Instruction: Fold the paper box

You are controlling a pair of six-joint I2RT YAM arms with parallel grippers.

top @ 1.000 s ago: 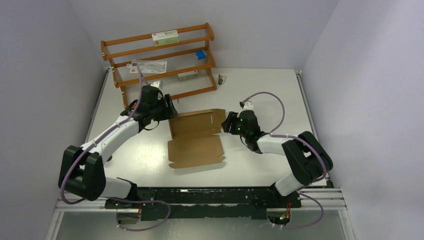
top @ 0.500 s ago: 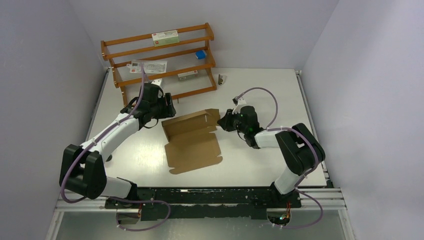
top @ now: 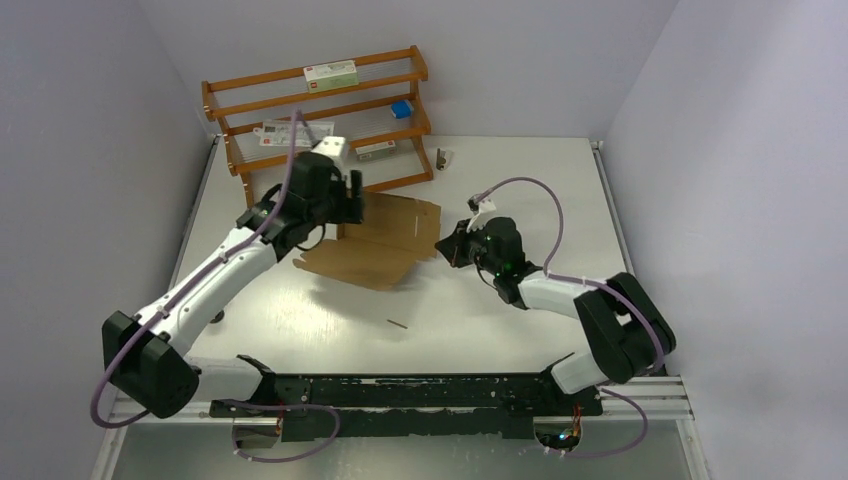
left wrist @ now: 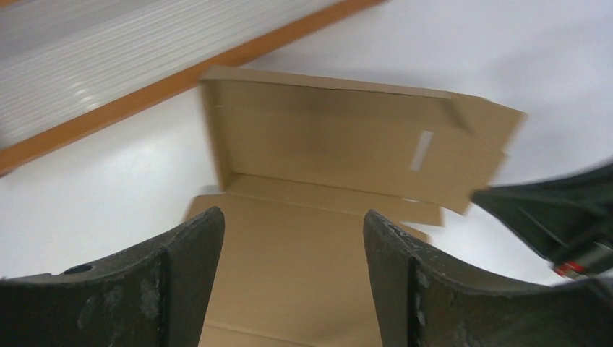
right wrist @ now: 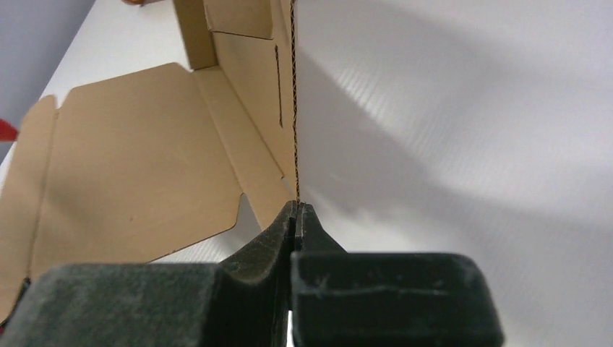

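Brown cardboard of the paper box [top: 372, 248] is hanging above mid-table near the wooden rack [top: 400, 181]. The right gripper [right wrist: 295, 214] is pinching its upright edge; the left gripper [left wrist: 289, 220] is hovering spread above. That thin pinch is risking a slip or tear if the sheet swings.

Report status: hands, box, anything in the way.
Right hand shut on paper box edge. Left hand open over box panel. Wooden rack close behind.
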